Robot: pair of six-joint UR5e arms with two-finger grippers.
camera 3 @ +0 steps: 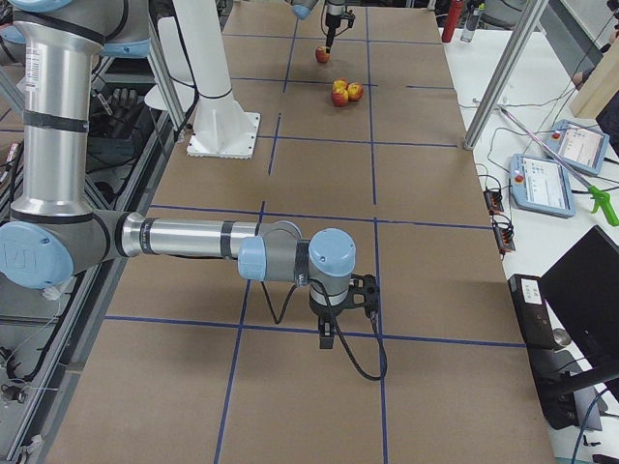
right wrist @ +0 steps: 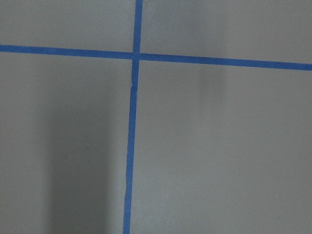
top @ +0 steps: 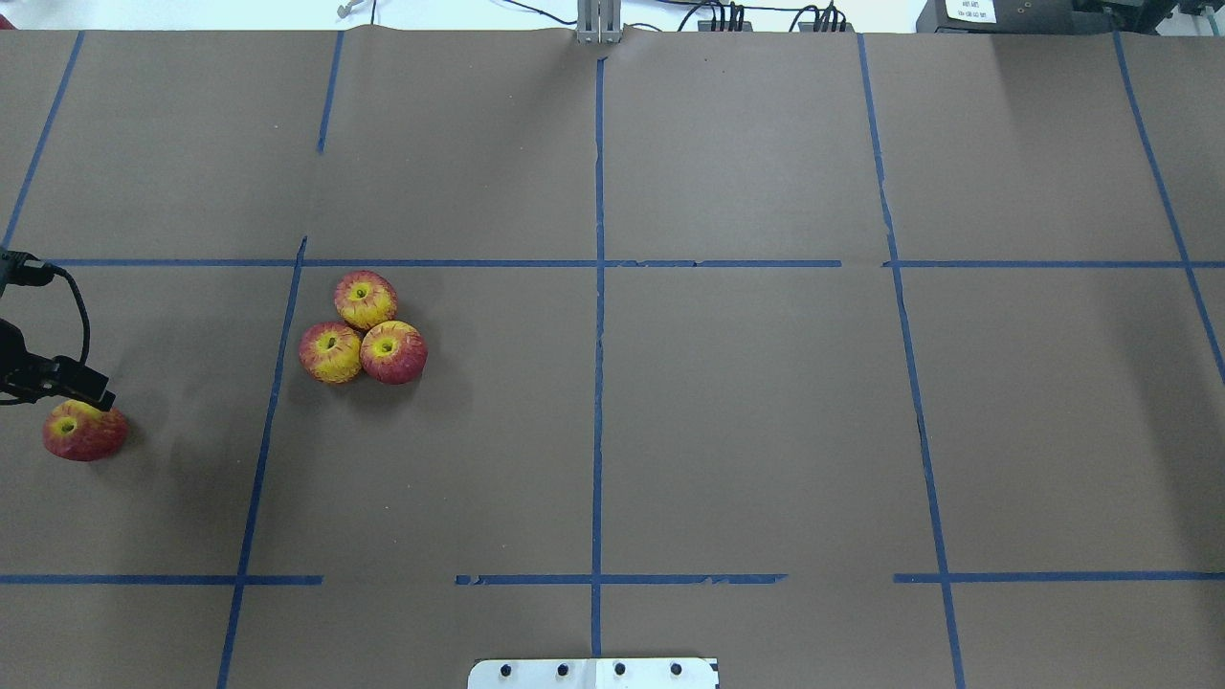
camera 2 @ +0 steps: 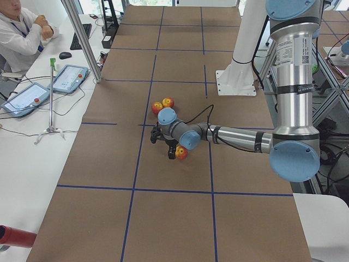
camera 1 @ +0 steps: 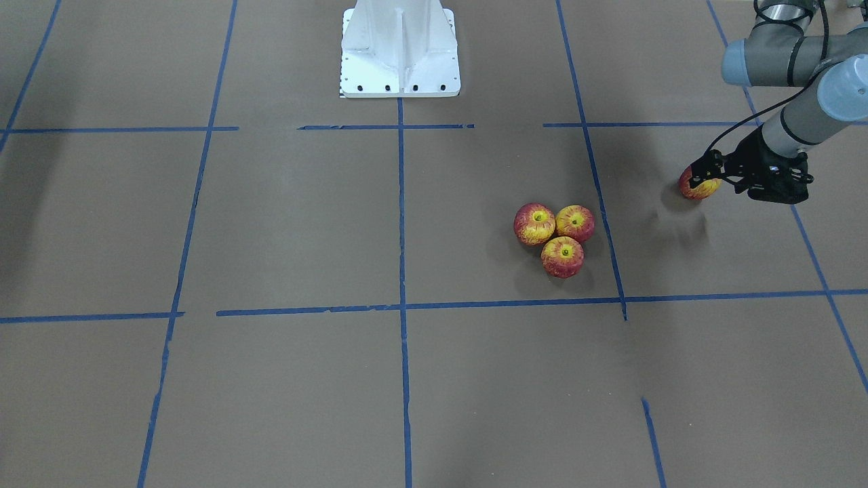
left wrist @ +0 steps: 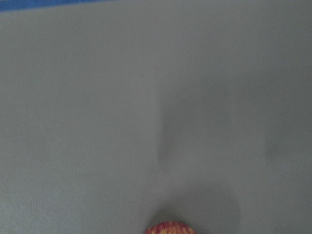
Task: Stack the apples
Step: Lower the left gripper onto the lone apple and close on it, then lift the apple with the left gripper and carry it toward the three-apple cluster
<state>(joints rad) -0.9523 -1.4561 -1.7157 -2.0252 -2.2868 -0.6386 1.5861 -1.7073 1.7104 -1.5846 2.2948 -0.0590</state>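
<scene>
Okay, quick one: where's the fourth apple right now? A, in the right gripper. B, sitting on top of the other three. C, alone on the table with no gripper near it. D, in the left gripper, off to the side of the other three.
D: the left gripper is shut on the fourth apple, well apart from the three apples, which sit clustered on the table with nothing on top.

Front camera faces robot base (camera 1: 400,51), steeply down; overhead looks forward from behind it. Both share the clustered apples (camera 1: 562,257). Side cameras sight along table (camera 2: 180,218) from either end. Wrist cameras sit close above its surface.
</scene>
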